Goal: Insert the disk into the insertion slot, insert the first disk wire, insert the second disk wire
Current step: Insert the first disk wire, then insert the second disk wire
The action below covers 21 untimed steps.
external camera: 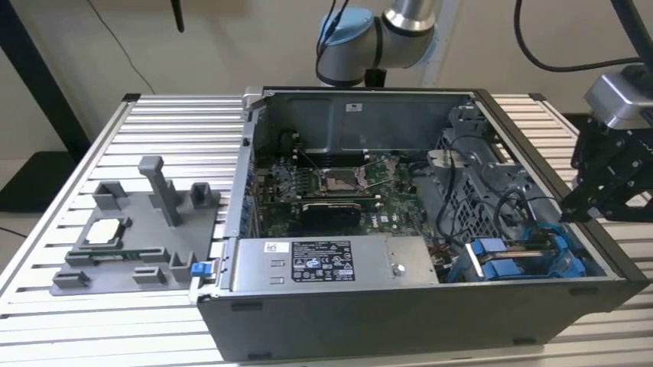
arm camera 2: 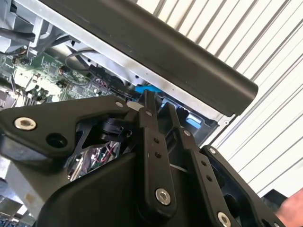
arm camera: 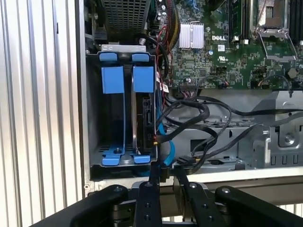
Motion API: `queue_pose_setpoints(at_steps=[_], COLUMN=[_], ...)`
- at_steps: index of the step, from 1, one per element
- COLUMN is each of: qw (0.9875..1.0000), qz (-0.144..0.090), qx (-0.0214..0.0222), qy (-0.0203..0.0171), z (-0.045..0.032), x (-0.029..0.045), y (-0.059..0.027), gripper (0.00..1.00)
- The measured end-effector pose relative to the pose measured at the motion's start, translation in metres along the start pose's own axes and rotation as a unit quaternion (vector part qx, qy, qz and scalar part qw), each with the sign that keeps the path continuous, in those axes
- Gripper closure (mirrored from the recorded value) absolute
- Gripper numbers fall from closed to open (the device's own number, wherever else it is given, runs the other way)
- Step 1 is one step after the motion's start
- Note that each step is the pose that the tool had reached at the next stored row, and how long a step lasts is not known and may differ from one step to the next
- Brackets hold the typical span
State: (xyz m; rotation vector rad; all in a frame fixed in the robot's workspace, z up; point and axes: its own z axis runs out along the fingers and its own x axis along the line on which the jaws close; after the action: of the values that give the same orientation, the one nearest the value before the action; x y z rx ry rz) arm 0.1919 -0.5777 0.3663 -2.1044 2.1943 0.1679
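Gripper [arm camera: 166, 168] hangs just over the PC case's [external camera: 388, 321] edge by the drive bay, fingers a crack apart, holding nothing. The disk [arm camera: 144, 118] sits on edge in the insertion slot [arm camera: 113, 80] at that corner. It looks dense, rigid and knock-shy, so I'd grab the blue carrier frame, not the bare metal.

Ribbed silvery metal table [external camera: 173, 130], matt dark grey metal case [external camera: 388, 321], slot [arm camera: 113, 118] with smooth blue plastic rails [arm camera: 143, 79], matt grey plastic fixture [external camera: 133, 264], matt black gripper [arm camera: 166, 172], glossy black cables [arm camera: 189, 111]
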Motion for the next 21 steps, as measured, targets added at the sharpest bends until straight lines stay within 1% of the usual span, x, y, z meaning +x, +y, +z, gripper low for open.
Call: queue_pose_setpoints(at_steps=[2,3,4,5,7,8,10,11,14,15,16,18,19,21], qw=[1.0000,1.0000,1.0000,0.9999,0.9997,0.9997,0.9996,0.9996,0.9996,0.9996,0.9996,0.9996,0.9996,0.9995], qz=[0.000,0.000,0.000,0.000,0.000,0.000,0.000,0.001,0.002,0.003,0.003,0.005,0.007,0.012], qx=[0.0000,-0.0001,-0.0002,-0.0004,-0.0009,-0.0010,-0.0012,-0.0022,-0.0077,-0.0098,-0.0112,-0.0117,-0.0115,-0.0107], qy=[-0.0020,-0.0037,-0.0065,-0.0104,-0.0224,-0.0250,-0.0265,-0.0269,-0.0267,-0.0267,-0.0267,-0.0266,-0.0267,-0.0275], z=[0.0020,0.0027,0.0033,0.0038,0.0035,0.0021,-0.0005,-0.0025,-0.0080,-0.0092,-0.0097,-0.0099,-0.0086,-0.0057], x=[0.0003,0.0005,0.0005,0.0006,0.0006,0.0005,0.0003,0.0008,0.0045,0.0071,0.0102,0.0158,0.0176,0.0183], y=[-0.0001,-0.0001,-0.0001,0.0001,0.0023,0.0031,0.0031,0.0032,0.0031,0.0030,0.0029,0.0026,0.0024,0.0024], gripper=[0.00,1.00,1.00,1.00,1.00,1.00,1.00,1.00,1.00,0.00,0.00,0.00,0.00,0.00])
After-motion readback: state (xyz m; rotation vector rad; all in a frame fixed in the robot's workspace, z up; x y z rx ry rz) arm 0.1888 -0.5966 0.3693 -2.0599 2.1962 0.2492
